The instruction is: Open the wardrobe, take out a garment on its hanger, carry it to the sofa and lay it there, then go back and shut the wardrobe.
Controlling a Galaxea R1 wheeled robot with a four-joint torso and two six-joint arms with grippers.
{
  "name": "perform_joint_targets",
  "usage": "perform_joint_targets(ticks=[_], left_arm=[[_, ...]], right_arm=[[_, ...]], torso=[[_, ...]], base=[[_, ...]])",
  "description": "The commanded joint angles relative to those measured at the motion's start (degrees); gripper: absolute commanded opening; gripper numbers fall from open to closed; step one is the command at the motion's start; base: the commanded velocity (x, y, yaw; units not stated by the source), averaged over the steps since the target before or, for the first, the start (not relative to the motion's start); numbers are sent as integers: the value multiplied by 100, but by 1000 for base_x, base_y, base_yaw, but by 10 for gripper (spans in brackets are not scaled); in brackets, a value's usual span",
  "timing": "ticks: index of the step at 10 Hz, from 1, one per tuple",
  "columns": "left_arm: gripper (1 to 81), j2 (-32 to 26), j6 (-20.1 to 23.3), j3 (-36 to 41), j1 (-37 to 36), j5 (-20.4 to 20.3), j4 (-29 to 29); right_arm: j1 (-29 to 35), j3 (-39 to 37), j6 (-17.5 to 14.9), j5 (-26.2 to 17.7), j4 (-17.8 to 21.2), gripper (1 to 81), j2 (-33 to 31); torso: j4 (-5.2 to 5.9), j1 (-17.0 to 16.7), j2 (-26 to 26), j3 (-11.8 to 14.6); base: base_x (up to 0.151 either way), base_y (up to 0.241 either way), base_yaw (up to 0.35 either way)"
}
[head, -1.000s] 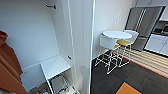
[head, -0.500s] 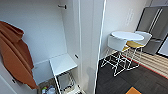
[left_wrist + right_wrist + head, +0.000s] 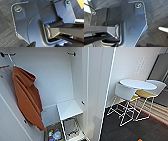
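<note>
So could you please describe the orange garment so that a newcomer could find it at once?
Look inside the open white wardrobe. On its left side, an orange-rust garment hangs limp from a hook, above the low white shelf. It is the one strongly coloured thing among white surfaces.

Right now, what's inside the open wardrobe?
Inside the wardrobe, an orange-rust garment hangs at the left, a white shelf sits low, with small items on the bottom. Whatever lies behind the garment is hidden.
</note>
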Motion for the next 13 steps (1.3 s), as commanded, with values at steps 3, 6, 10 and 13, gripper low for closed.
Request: perform_joint_targets(ticks=[3,6,10,13], left_arm=[[811,42,49,12,-180,308,39],[811,42,49,12,-180,308,39],[811,42,49,12,-188,308,39],[811,42,49,12,-179,316,39]], right_arm=[[109,2,3,-301,-6,811,-8],[91,2,3,-301,-6,811,-8],[91,2,3,-301,-6,811,-8],[100,2,3,-301,-6,811,-8]], torso=[[0,0,0,0],[0,0,0,0],[0,0,0,0],[0,0,0,0]], base=[[0,0,208],[0,0,201],[0,0,188],[0,0,186]])
